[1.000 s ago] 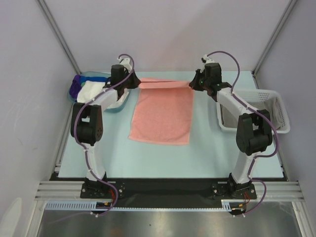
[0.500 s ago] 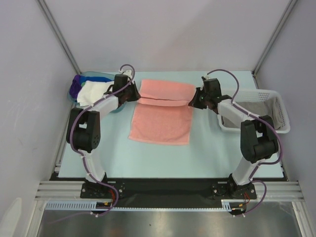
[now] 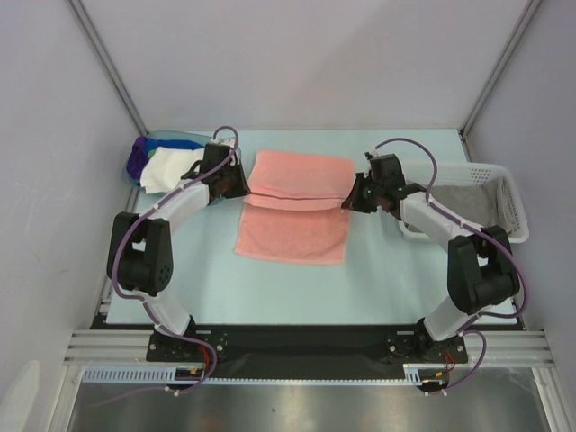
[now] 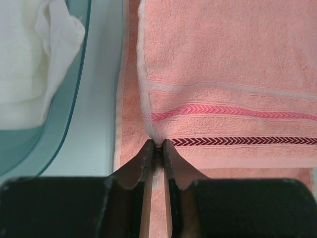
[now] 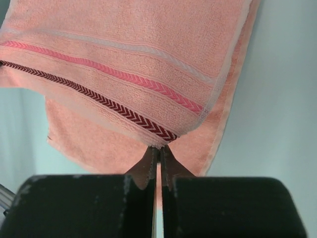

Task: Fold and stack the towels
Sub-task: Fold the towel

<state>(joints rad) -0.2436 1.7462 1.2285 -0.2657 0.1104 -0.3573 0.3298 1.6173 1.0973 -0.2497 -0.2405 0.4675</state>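
Salmon-pink terry towel (image 3: 297, 216) lies mid-table on the pale blue table (image 3: 387, 279), toward the far edge. Its upper layer is folded over, the hem running left to right and facing the near edge. The left gripper (image 3: 238, 185) and right gripper (image 3: 353, 200) each pinch a hem corner, jaws narrow. Only the wrist views show the dark stripe's herringbone pattern (image 4: 237, 141).

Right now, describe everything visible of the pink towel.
The pink towel is salmon terry cloth, with a pink chevron stripe and a dark red chevron stripe woven near one hem. It lies on the pale blue table, its far part doubled over towards the near edge, so the striped hem sits on top while a single layer shows beyond it. The left gripper and right gripper each pinch a corner of that upper flap.
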